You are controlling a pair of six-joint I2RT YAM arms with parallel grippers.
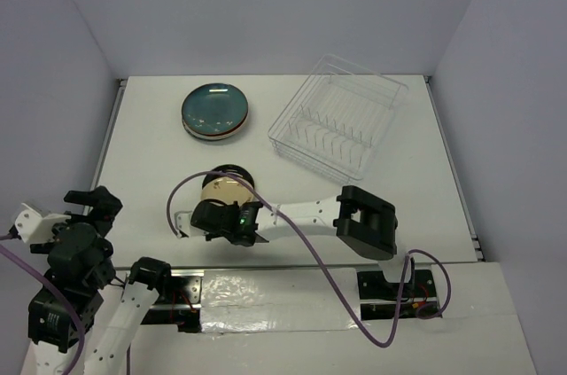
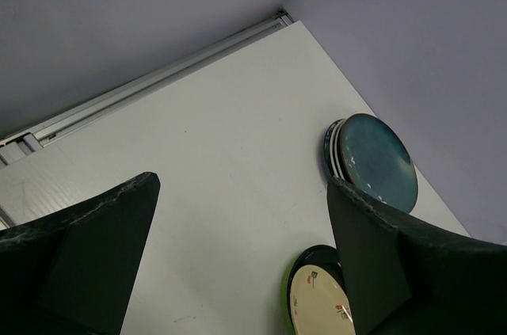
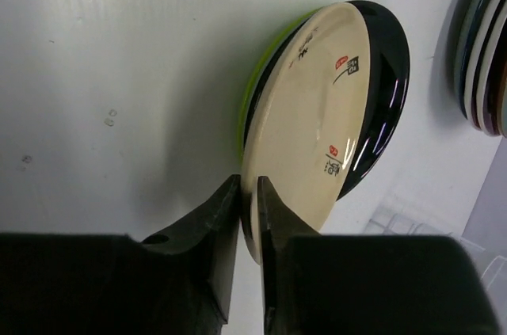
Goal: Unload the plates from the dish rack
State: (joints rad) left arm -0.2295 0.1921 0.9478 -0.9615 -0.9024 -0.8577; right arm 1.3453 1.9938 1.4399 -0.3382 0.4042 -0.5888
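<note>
Right pincer (image 3: 248, 192) is pinching the near rim of a cream plate (image 3: 305, 105), one finger on each face and the jaws all but together on the thin edge. That plate is lying on top of a small pile toward the middle of the table's (image 1: 151, 153) near edge. Under it are a dark plate (image 3: 388, 74) and a lime green plate (image 3: 265, 58) that is peeking out at the bottom. A second pile, topped by a teal plate (image 1: 214, 107), is sitting near the far edge, just left of the clear dish rack (image 1: 337, 118). The rack is standing toward the far right corner with no plates showing between its wires. Left pincer (image 2: 242, 184) is hanging over the near left corner, jaws wide apart and holding nothing. The plates are looking stiff, light and glossy, so one is likely to be slipping in a loose grip and chipping if dropped. The rim, where it is overhanging the plate beneath, is looking like the one place to take hold. With the rack apparently bare, the loading is looking barely begun.
</note>
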